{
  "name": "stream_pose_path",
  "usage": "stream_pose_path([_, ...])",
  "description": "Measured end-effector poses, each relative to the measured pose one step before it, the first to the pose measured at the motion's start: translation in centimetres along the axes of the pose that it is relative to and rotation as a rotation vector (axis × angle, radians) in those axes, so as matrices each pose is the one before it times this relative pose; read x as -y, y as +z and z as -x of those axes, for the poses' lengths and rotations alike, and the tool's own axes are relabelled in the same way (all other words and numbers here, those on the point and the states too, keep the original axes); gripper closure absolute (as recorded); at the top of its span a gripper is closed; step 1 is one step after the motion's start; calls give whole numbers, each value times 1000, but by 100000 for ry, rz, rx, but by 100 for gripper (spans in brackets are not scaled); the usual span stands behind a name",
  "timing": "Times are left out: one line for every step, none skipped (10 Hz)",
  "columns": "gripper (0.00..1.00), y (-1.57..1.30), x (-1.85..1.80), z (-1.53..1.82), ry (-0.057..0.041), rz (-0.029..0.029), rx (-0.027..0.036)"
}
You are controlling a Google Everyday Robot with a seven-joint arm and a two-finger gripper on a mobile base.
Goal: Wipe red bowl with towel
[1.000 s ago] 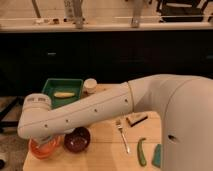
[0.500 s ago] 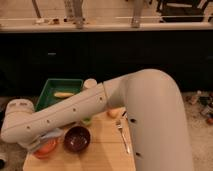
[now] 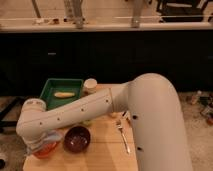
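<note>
The red bowl [image 3: 46, 149] sits at the front left corner of the wooden table [image 3: 105, 152]. My white arm reaches across the table from the right and ends just above the bowl. The gripper [image 3: 40, 142] is down at the bowl, mostly hidden under the arm's wrist. A pale grey-blue patch that looks like the towel [image 3: 33, 147] shows at the bowl's left rim, below the wrist.
A dark maroon bowl [image 3: 77, 138] stands right beside the red bowl. A green tray [image 3: 50, 88] holding a yellow item is at the back left, with a small jar [image 3: 90, 86] next to it. A fork [image 3: 123, 136] lies to the right.
The arm's end swung left, then came back right and lower, and now covers more of the red bowl. The other objects have not moved.
</note>
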Motion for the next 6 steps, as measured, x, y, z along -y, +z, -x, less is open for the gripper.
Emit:
stream_pose_path([100, 427, 160, -181, 454, 543, 1038])
stream_pose_path([100, 488, 200, -234, 895, 837, 1301])
stream_pose_path([100, 276, 152, -90, 362, 598, 640])
stream_pose_path([100, 230, 120, -61, 104, 513, 258])
stream_pose_path([100, 286, 179, -134, 192, 671, 98])
stream_pose_path([100, 139, 267, -108, 117, 356, -52])
